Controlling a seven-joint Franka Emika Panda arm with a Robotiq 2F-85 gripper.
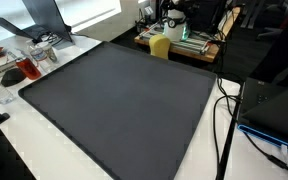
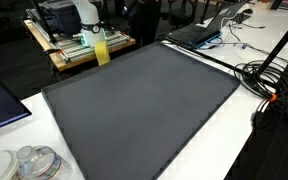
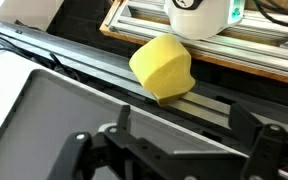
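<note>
The grey mat [image 1: 124, 100] covers most of the white counter [image 1: 44, 150]. At the mat's far edge, upper centre in both exterior views, sits the yellow sponge [image 1: 159, 45], just beside a wooden rack [image 3: 244, 55]. It looks light, solid and soft, so I would pinch across its sides. My gripper [image 3: 179, 125] hangs released and empty, low in the wrist view.

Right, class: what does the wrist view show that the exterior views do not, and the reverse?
Only the wrist view: the gripper in clear sight, jaws open, close to the things in front of it. Only an exterior view: a laptop and clear containers. Both: the yellow sponge just past the edge of the dark mat.
</note>
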